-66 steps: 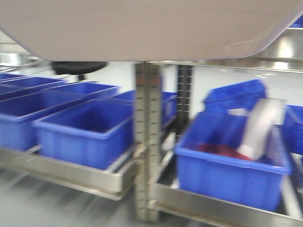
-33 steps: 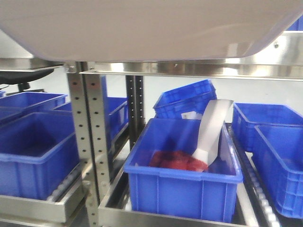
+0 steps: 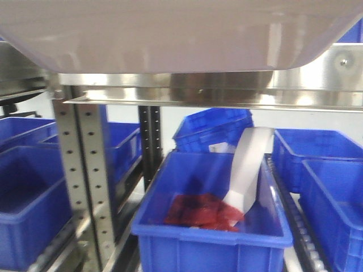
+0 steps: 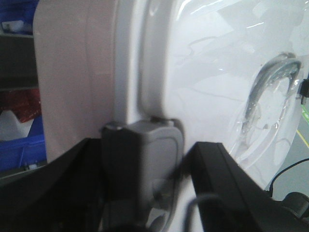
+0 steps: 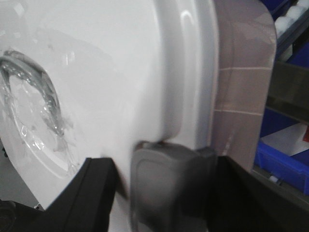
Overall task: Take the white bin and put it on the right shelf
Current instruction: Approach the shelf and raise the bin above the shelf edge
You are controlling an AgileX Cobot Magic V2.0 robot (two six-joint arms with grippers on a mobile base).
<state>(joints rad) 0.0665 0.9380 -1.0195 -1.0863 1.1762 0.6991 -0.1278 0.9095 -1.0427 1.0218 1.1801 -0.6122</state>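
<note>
The left gripper point(image 4: 149, 150) was clenched on a grey clip point(image 4: 145, 174) at one end of the white bin point(image 4: 207, 72), a big see-through pinkish plastic tub with a shiny white lid. The tub was up in the air and filled the top of the front view. It was not on any shelf yet.

Since a second before, the grey metal post with holes point(image 3: 85, 170) had slid to the left in the front view. The right shelf point(image 3: 227, 93), made of shiny steel with a wide front rail, had grown bigger and closer under the tub. I think the robot was rolling up to the shelf, with the tub high enough to go over the rail.

Left of the post sat a blue plastic bin point(image 3: 28, 198). In the middle, another blue tub point(image 3: 210, 238) held some red stuff point(image 3: 198, 212) and a white scoop-like thing point(image 3: 247, 164). More blue bins point(image 3: 334, 187) sat to the right. The wall point(image 3: 170, 122) behind was plain white.

The right gripper point(image 5: 161, 169) was clenched on the other clip point(image 5: 169, 193).
</note>
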